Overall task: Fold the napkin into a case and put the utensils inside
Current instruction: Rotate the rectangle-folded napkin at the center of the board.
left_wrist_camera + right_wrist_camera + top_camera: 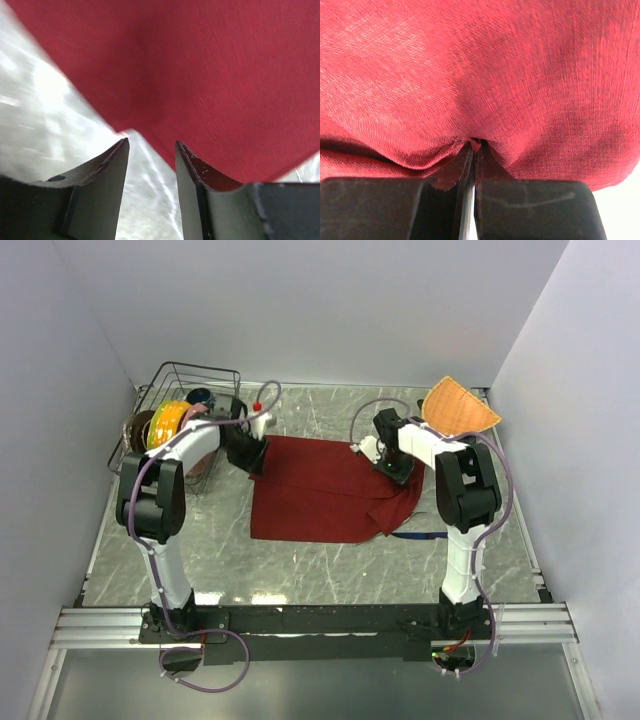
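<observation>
The dark red napkin (pixel 325 490) lies spread on the marble table, its right side rumpled and folded over. My left gripper (pixel 250 455) stands open at the napkin's far left corner (pixel 127 131); both cloth and bare table show between its fingers (pixel 151 141), and the right finger (pixel 192 165) is above the cloth's edge. My right gripper (pixel 392 468) is shut on a pinch of the napkin (pixel 485 75) at its far right side, with cloth bunched at the fingertips (pixel 476 142). Of the utensils, a thin blue knife (pixel 415 534) pokes out from under the napkin's near right corner.
A black wire basket (pixel 225 375) holding coloured plates stands at the far left, close behind the left arm. An orange woven fan-shaped mat (pixel 458 407) lies at the far right corner. White walls close in the table on three sides.
</observation>
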You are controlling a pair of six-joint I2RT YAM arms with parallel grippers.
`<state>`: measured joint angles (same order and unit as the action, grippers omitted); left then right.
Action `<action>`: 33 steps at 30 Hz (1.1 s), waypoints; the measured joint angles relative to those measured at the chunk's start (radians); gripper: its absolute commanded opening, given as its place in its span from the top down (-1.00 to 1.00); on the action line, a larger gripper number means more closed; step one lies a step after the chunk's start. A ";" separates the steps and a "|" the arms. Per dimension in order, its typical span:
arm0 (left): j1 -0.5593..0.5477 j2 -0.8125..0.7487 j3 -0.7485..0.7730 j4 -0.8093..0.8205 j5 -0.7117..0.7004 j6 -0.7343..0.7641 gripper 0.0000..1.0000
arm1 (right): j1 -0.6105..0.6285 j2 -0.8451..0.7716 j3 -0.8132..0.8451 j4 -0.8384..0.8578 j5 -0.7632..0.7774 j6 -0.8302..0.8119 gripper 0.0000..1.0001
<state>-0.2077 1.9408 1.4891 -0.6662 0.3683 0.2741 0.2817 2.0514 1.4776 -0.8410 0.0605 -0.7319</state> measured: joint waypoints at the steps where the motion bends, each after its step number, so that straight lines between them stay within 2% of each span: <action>1: -0.006 -0.006 -0.032 -0.001 0.000 0.001 0.10 | 0.008 0.002 0.002 0.000 0.003 0.001 1.00; 7: -0.019 -0.050 -0.175 -0.013 0.003 -0.002 0.17 | 0.072 -0.010 -0.021 0.002 -0.004 0.008 1.00; 15: -0.014 -0.161 -0.291 -0.014 0.027 -0.007 0.24 | 0.148 -0.053 -0.077 -0.057 -0.121 0.082 1.00; 20: 0.016 -0.187 -0.312 -0.015 0.053 -0.018 0.21 | 0.158 0.018 0.023 -0.145 -0.173 0.150 1.00; 26: 0.129 -0.233 -0.306 -0.011 0.106 -0.033 0.18 | 0.211 0.080 0.118 -0.201 -0.205 0.189 1.00; 29: 0.167 -0.256 -0.291 -0.011 0.109 -0.031 0.15 | 0.230 0.029 0.036 -0.178 -0.219 0.188 1.00; 33: 0.170 -0.293 -0.290 -0.009 0.114 -0.026 0.14 | 0.238 -0.084 -0.162 -0.179 -0.222 0.172 1.00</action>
<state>-0.0376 1.6478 1.1992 -0.6754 0.4820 0.2478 0.5201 1.9671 1.3159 -1.0199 -0.1619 -0.5594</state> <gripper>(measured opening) 0.426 0.022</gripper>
